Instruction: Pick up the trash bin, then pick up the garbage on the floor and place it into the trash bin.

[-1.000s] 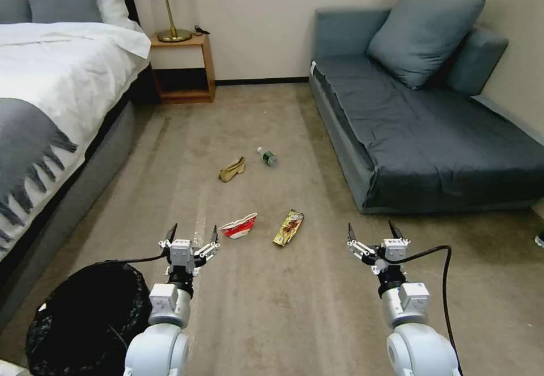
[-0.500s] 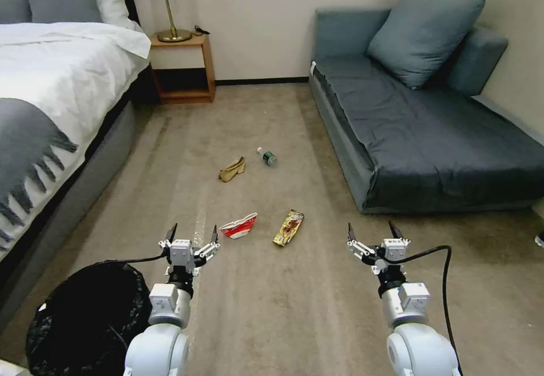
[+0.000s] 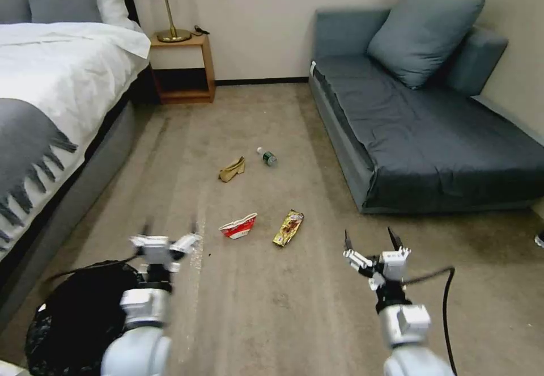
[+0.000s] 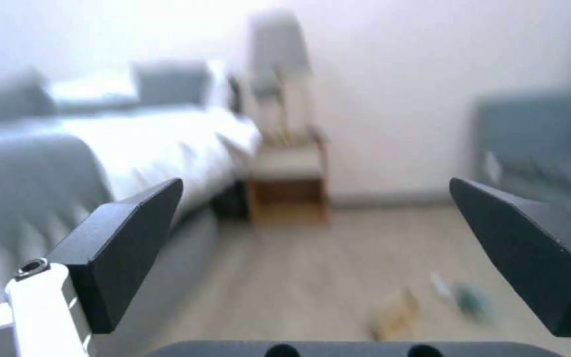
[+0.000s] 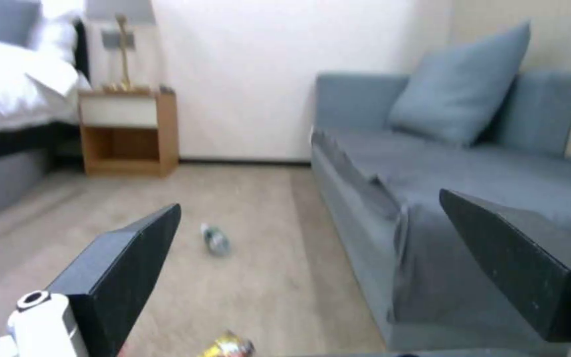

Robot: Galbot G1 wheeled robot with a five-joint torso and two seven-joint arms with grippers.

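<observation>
Bin on floor at robot's left, litter on carpet ahead, both grippers empty.

Black trash bin point(image 3: 79, 319), lined w/ crinkly black bag, stands on the carpet point(image 3: 272, 308) beside the bed point(image 3: 56, 98), partly behind the left arm. Left gripper point(image 3: 165, 234) hangs just above & beside bin rim, fingers spread wide, nothing held. Right gripper point(image 3: 368, 240) is over bare carpet near the sofa point(image 3: 430, 138), fingers also wide apart, empty. Garbage on the floor ahead: red-white carton point(image 3: 238, 225) & gold wrapper point(image 3: 288, 228) nearer, side by side but apart; tan paper bag point(image 3: 232, 169) & bottle point(image 3: 267, 156) farther, between bed & sofa. Nightstand point(image 3: 182, 67) at back wall.
</observation>
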